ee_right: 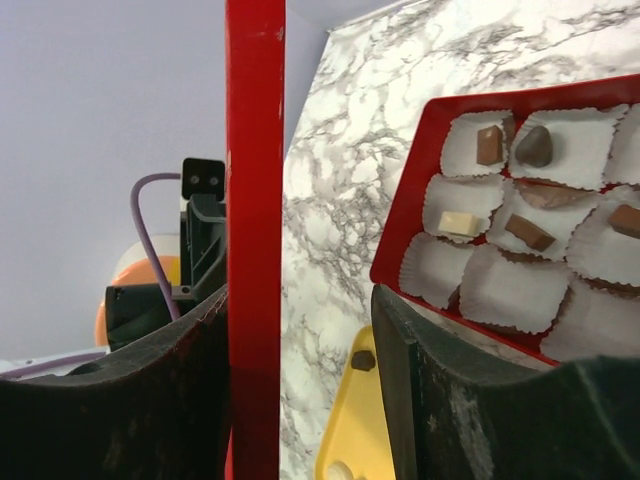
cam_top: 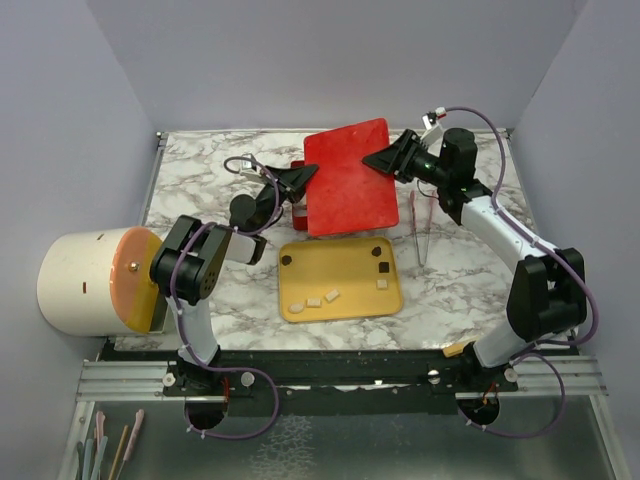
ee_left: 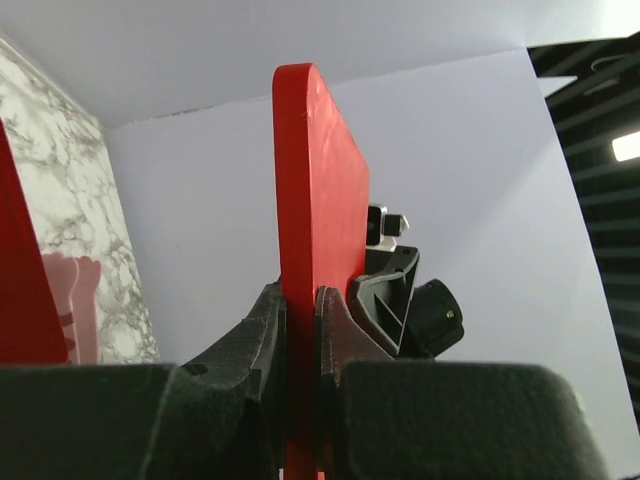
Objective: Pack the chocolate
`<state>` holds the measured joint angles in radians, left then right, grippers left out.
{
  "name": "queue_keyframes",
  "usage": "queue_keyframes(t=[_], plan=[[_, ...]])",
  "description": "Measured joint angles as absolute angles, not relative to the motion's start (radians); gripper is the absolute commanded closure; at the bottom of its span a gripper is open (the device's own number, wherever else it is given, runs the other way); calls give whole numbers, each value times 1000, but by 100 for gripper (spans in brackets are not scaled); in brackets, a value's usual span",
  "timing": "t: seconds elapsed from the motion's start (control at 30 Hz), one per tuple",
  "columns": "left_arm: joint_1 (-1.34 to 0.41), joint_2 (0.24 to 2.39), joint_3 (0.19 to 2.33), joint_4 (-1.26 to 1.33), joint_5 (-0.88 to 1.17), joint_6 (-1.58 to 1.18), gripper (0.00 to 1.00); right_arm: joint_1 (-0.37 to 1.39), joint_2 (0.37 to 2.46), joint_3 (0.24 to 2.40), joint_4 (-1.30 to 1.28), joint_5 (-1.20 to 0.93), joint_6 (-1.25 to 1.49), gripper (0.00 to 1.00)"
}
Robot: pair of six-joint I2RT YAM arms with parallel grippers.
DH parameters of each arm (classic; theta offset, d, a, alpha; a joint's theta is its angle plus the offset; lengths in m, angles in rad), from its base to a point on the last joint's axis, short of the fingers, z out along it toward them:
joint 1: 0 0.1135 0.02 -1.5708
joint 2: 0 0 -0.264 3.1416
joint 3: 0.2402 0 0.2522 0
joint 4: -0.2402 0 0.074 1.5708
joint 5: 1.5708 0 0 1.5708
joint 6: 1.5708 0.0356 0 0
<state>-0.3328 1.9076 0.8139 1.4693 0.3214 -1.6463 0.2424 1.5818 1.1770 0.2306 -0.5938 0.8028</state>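
The left claw point(ee_left: 300, 305) gripped the lid point(cam_top: 345, 175) at centre frame; the right claw point(ee_right: 300, 310) gaped, unclenched, around its other edge.

Plain pale lilac walls point(cam_top: 330, 60) close in a white-and-grey marbled worktop point(cam_top: 200, 180) on three sides. A metal rail point(cam_top: 120, 378) runs along its near edge.

Robot lab booth: plain walls point(cam_top: 330, 60), marble-print table point(cam_top: 190, 180), alu rail point(cam_top: 130, 375).
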Motion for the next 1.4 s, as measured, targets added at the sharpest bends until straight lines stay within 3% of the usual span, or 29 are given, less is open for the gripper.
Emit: queue_keyframes(t=[0.6, 1.4], plan=[[-334, 1767, 721, 1431, 131, -1431, 100, 242, 1584, 1196, 190, -495, 787, 42], [-334, 1767, 715, 1360, -29, -1431, 100, 242, 1552, 1093, 242, -266, 876, 41]])
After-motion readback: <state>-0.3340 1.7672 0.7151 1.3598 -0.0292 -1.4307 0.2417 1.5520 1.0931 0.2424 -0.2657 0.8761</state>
